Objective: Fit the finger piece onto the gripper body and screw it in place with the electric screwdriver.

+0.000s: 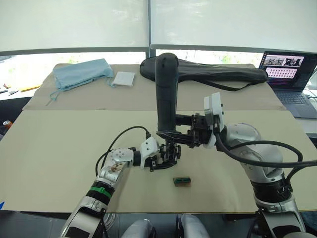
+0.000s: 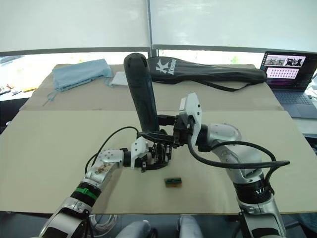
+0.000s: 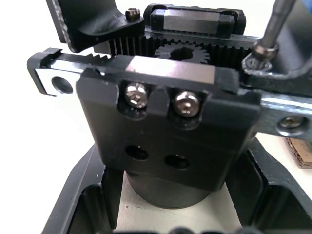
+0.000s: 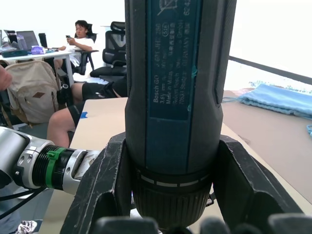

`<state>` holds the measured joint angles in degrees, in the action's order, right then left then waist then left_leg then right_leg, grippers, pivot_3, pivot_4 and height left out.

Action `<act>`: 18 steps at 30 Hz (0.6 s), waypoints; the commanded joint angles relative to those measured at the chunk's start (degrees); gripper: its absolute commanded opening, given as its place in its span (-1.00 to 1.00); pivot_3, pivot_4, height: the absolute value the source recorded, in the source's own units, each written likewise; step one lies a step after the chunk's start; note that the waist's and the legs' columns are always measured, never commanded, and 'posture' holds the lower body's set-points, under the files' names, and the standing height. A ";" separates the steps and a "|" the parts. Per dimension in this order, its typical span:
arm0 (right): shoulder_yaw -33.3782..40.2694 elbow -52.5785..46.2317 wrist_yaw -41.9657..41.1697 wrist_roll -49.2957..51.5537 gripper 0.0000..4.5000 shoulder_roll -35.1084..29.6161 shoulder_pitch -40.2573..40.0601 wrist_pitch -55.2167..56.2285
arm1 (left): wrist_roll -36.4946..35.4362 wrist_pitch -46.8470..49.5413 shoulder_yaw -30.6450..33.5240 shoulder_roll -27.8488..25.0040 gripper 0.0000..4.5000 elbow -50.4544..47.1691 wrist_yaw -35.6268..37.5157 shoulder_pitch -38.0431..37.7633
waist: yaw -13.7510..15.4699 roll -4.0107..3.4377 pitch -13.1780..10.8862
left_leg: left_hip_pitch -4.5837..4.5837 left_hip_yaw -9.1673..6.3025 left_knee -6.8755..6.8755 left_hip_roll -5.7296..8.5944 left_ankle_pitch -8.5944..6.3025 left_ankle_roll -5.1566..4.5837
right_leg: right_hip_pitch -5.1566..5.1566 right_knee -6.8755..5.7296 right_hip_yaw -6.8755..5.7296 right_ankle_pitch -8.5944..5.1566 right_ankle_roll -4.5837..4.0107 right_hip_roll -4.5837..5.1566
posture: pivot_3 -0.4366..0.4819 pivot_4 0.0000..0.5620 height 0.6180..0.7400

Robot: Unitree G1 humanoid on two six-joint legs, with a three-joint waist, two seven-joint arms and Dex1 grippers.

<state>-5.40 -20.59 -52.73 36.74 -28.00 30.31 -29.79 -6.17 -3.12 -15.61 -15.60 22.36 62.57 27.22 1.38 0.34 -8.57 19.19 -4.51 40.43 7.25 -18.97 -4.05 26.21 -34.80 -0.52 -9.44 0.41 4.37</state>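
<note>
Closest to us, our left gripper (image 1: 159,161) clamps the gripper body (image 3: 168,122) on the table (image 1: 59,148), while our right gripper (image 1: 184,130) pinches the electric screwdriver (image 1: 166,91) upright directly above, its bit (image 3: 273,29) touching a screw.

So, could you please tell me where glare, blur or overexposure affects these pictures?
Left eye view: the windows behind the table are blown out white. Left wrist view: bright glare on the black blocky gripper body, its two steel screw heads sharp, the surroundings washed out. Right wrist view: the thick matte-black electric screwdriver is sharp in the right gripper; the seated person behind is softer.
</note>
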 commanded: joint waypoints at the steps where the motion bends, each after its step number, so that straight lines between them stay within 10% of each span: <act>1: -1.48 0.89 -1.15 -3.00 -0.16 -1.31 -2.43 1.65 | 1.56 1.52 -1.82 -0.24 0.04 0.88 0.06 -0.41 | 0.02 0.01 0.11 | -0.01 0.00 0.00 0.00 0.00 0.00 | -0.01 0.00 0.00 0.00 0.00 0.00 | -0.05 -0.47 1.00; 18: -4.42 2.87 1.01 -4.25 -0.16 -0.82 -1.19 0.75 | 1.29 2.07 -2.05 -0.98 0.04 0.57 0.45 -0.88 | -0.29 0.16 0.61 | -0.08 0.00 -0.02 -0.01 0.00 0.00 | -0.04 -0.02 0.01 0.00 0.00 -0.02 | -0.05 -0.47 1.00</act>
<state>-8.37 -19.58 -52.16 34.82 -28.18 30.16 -26.54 -6.14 -2.23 -15.98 -16.16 22.37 62.43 27.17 1.09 0.50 -7.96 19.11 -4.51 40.41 7.23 -18.97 -4.05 26.16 -34.82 -0.51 -9.45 0.41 4.35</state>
